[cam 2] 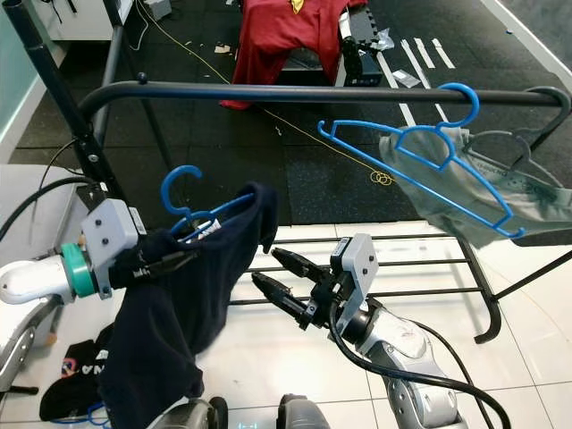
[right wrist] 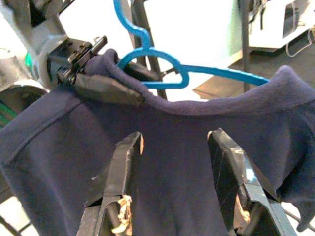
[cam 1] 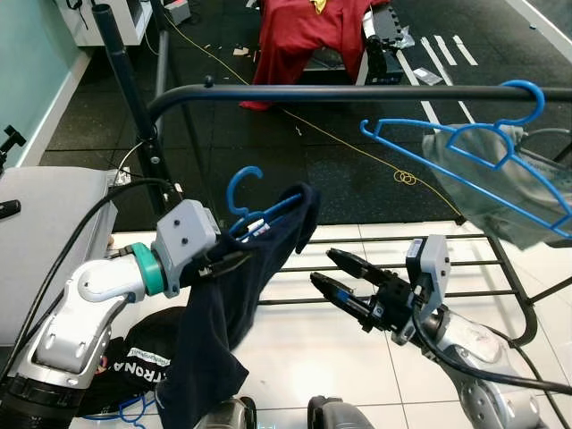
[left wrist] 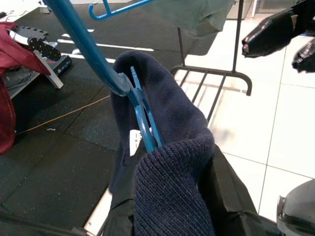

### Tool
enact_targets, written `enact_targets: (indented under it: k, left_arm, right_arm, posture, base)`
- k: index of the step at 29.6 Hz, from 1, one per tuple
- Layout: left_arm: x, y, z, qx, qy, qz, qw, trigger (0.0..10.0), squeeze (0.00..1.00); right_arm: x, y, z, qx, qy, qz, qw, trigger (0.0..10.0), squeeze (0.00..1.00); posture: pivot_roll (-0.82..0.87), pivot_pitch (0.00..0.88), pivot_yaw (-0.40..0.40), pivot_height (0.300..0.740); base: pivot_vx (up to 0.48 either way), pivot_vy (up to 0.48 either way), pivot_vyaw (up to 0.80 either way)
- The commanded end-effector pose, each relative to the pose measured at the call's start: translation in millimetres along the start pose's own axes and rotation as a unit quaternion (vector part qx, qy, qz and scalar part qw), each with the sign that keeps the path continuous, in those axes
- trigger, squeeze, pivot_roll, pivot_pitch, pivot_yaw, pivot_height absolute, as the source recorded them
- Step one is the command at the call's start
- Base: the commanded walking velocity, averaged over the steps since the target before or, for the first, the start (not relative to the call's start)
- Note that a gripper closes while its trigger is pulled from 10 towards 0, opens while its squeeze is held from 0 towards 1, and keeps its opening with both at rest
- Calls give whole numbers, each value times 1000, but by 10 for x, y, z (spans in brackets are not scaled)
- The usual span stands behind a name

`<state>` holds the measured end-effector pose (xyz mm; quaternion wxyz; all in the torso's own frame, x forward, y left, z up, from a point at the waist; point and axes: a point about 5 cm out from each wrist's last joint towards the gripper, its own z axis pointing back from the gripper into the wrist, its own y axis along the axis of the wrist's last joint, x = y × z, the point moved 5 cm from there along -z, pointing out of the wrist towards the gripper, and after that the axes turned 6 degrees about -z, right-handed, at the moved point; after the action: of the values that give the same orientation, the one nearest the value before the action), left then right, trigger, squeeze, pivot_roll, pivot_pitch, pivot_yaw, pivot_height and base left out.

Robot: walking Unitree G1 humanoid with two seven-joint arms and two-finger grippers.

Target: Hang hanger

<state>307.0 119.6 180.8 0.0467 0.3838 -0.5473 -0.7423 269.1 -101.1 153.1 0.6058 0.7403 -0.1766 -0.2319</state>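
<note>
My left gripper (cam 1: 225, 261) is shut on a blue hanger (cam 1: 243, 189) that carries a dark navy garment (cam 1: 228, 313). It holds them below the black rail (cam 1: 357, 91), hook upward and apart from the rail. My right gripper (cam 1: 322, 266) stands open just right of the garment, pointing at it. In the right wrist view its open fingers (right wrist: 123, 162) frame the navy cloth (right wrist: 172, 196), and the hanger's hook (right wrist: 147, 51) rises above it. The left wrist view looks along the hanger's neck (left wrist: 142, 118) into the collar. A second blue hanger (cam 1: 465, 143) hangs empty on the rail at the right, with a grey-green garment on a dark grey hanger behind it.
The rack's upright post (cam 1: 125, 80) and lower bars (cam 1: 402, 268) stand before me over white tiles. Beyond lie a black mat with a yellow cable (cam 1: 357, 143) and a red garment (cam 1: 304, 36). A black garment (cam 1: 143, 357) is on the floor at the left.
</note>
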Motion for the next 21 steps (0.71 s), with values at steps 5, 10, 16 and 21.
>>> enact_targets:
  k: [5,10,16,21]
  left_arm:
    - [75,76,-65,31,-9,5,999,0,0]
    - [120,82,-82,35,-19,-3,999,0,0]
    - [232,99,-110,43,-49,-15,998,0,0]
    - [340,216,-177,68,-99,-13,993,0,0]
  right_arm:
    - [388,54,7,29,-136,33,990,10000,0]
    - [375,189,-52,75,-142,24,987,10000,1000]
    - [99,390,-140,100,-29,22,994,10000,1000]
    - [-138,404,-37,12,111,29,993,10000,1000]
  posture:
    - [-70,94,55,740]
    - [-66,91,55,740]
    - [-68,85,56,740]
    - [-78,94,59,740]
  base:
    - [0,0,0]
    - [0,0,0]
    - [0,0,0]
    - [0,0,0]
